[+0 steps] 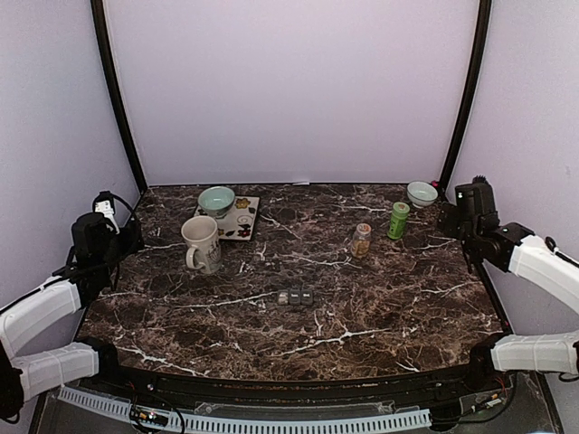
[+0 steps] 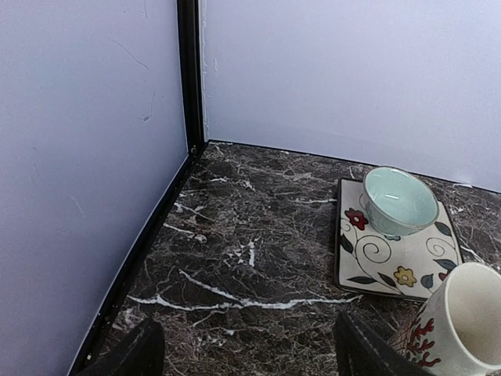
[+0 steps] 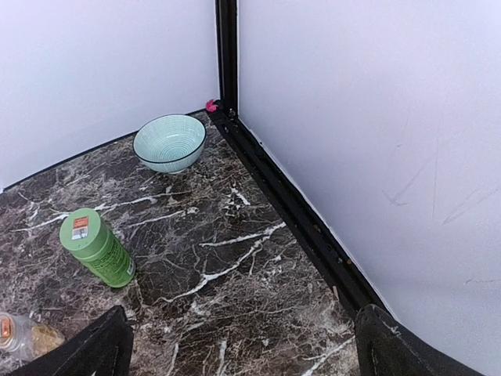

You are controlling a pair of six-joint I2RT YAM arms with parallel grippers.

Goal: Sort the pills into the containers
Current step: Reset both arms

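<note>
Both arms are moving at the sides of the marbled surface (image 1: 389, 312), the left gripper (image 2: 250, 354) and the right gripper (image 3: 246, 352) each spread wide and empty, which leaves the middle unobstructed. The dark grey compartment strip (image 1: 296, 297) lies at centre, probably so that either arm can reach it. The tan pills (image 1: 360, 248) sit inside a small jar (image 1: 362, 233) near a green bottle (image 1: 398, 221), apart from the strip.

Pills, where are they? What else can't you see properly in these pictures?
Pills: too small to make out in the top view; no loose ones show.
Strip: too small in the top view to see inside its compartments.
Jar: cut off by the right wrist view's bottom-left corner.
Mug: cut off by the left wrist view's bottom-right corner.
</note>
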